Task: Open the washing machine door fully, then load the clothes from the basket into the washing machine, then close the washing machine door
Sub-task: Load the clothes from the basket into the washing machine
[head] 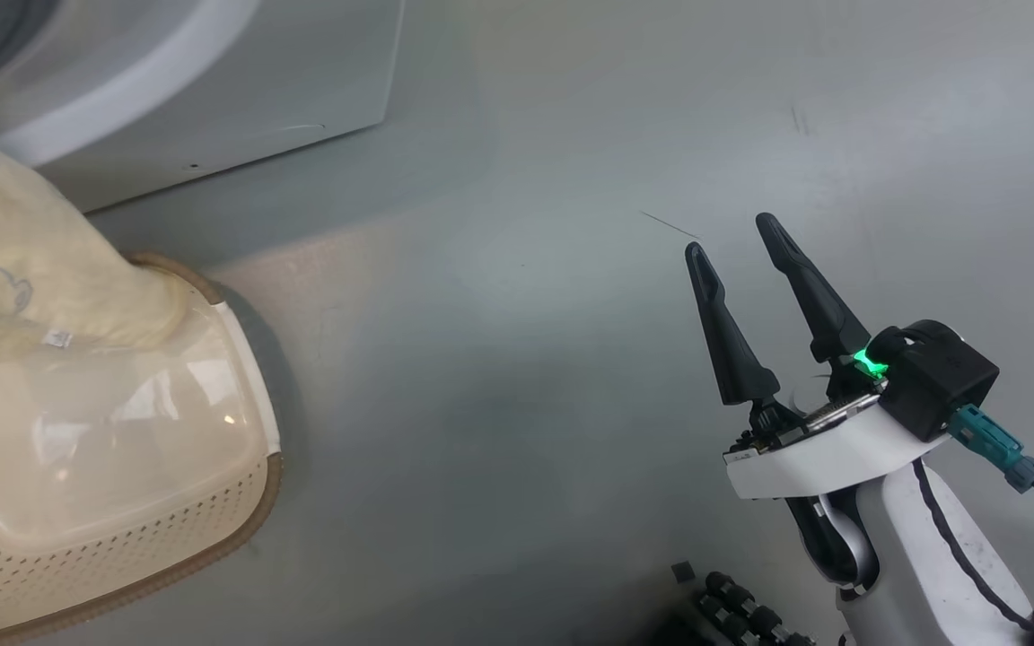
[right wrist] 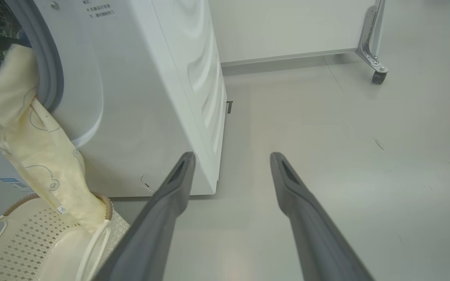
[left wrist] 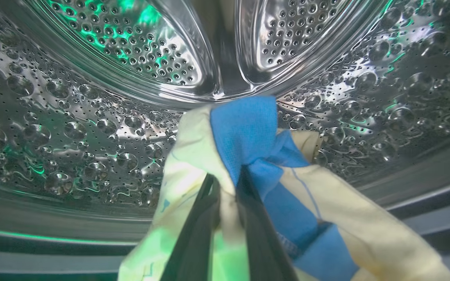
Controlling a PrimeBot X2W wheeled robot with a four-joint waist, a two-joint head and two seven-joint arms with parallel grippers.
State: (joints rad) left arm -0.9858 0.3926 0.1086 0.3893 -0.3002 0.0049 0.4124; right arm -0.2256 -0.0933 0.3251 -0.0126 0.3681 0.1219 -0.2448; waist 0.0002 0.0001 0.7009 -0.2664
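Inside the perforated steel drum [left wrist: 92, 117] of the white washing machine [right wrist: 139, 97], my left gripper [left wrist: 227, 183] is shut on a cream-yellow garment with blue patches [left wrist: 248, 132]. The same pale garment [right wrist: 33, 136] trails out of the machine's opening over the grey gasket [right wrist: 49, 66] and down into the cream perforated basket [right wrist: 22, 242]. In the head view the cloth [head: 32, 260] hangs into the basket [head: 122, 502] at the left. My right gripper [head: 740, 240] stands open above the floor, right of the basket, with nothing between its fingers. The door is out of view.
Grey floor [head: 517, 359] spreads between the basket and my right arm. A pale wall with a metal leg on a castor [right wrist: 377, 74] stands behind the machine. A dark ribbed part [head: 741, 610] of my base lies at the bottom edge.
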